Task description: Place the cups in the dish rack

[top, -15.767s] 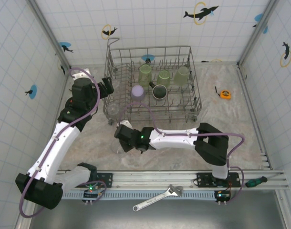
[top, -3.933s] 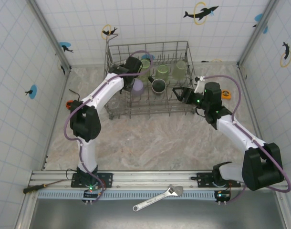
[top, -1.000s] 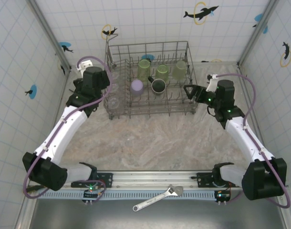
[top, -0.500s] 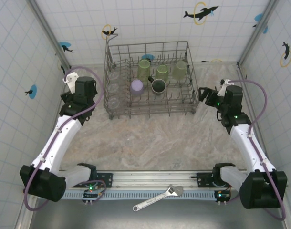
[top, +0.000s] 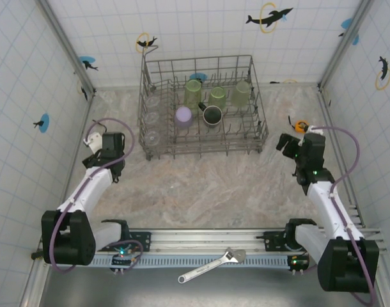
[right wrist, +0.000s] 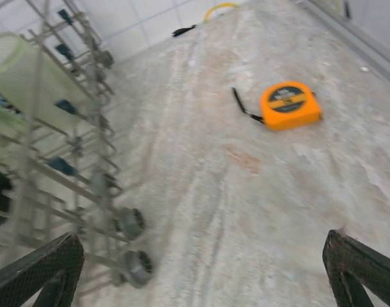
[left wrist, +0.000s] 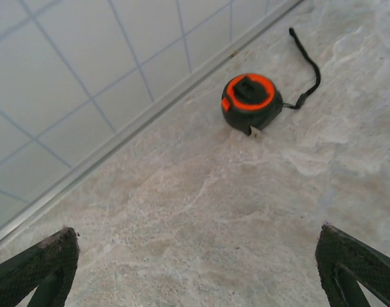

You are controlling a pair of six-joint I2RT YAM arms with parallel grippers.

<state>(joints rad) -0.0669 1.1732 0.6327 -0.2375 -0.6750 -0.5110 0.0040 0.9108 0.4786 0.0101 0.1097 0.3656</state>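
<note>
**My left fingers and right fingers are wide open and empty**

On the left, a tape measure lies near. The cups all sit in the rack in the middle. My right fingers are near the rack. If I swing that way, I could bump it and tip cups.

Bright, even, diffuse light fills the overhead view. The large grey metal wire dish rack throws only a faint, soft shadow on the marbled floor just in front of it. The tiled walls around the rack lean outward, a wide-angle effect. In the right wrist view the rack is smeared with blur, and the small orange tape measure to its right is only slightly sharper. The left wrist view is crisp, with a thin shadow hugging the round black-and-orange tape measure.
</note>
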